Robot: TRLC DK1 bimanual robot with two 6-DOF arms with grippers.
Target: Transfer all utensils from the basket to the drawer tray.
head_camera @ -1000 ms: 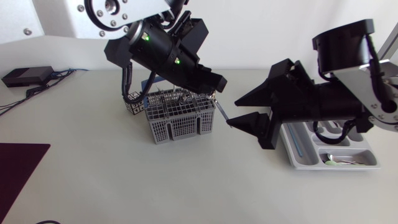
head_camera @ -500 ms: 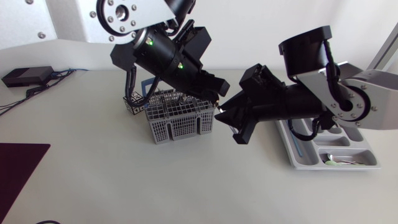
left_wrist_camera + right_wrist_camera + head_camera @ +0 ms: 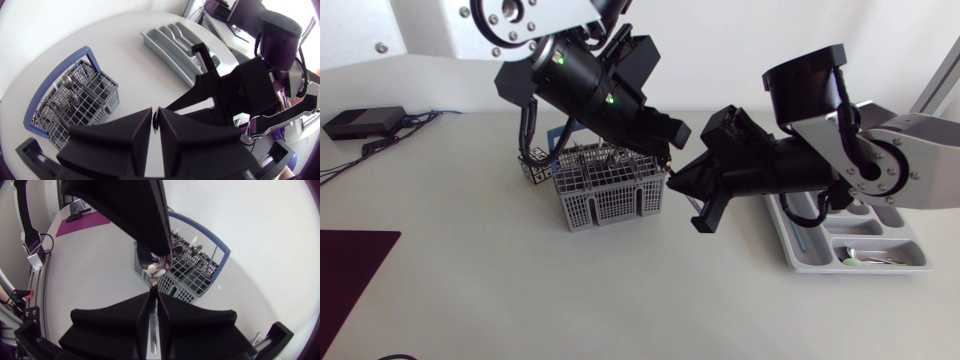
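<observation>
Head view: the left hand (image 3: 667,152) and right hand (image 3: 688,186) meet tip to tip above the bench (image 3: 470,280), just beside the basket (image 3: 605,195). The tray (image 3: 802,252) lies well apart, under the right arm. The utensil (image 3: 154,268) is hidden here. With the arms this crowded, a pull off-line could knock the basket. A checkered tag (image 3: 532,172) beside the basket bears a pattern only, and no writing can be read.

Left wrist view: the left fingers leave only a slit and look clamped on something thin, the utensil by my judgement. More cutlery (image 3: 70,95) stands in the basket. No print is legible.

Right wrist view: the right fingers close on the utensil's handle, and the left hand grips its other end. If the left lets go before the right's thin hold is firm, the utensil drops to the bench. If the right pulls too soon, it may twist or slip. No lettering shows
</observation>
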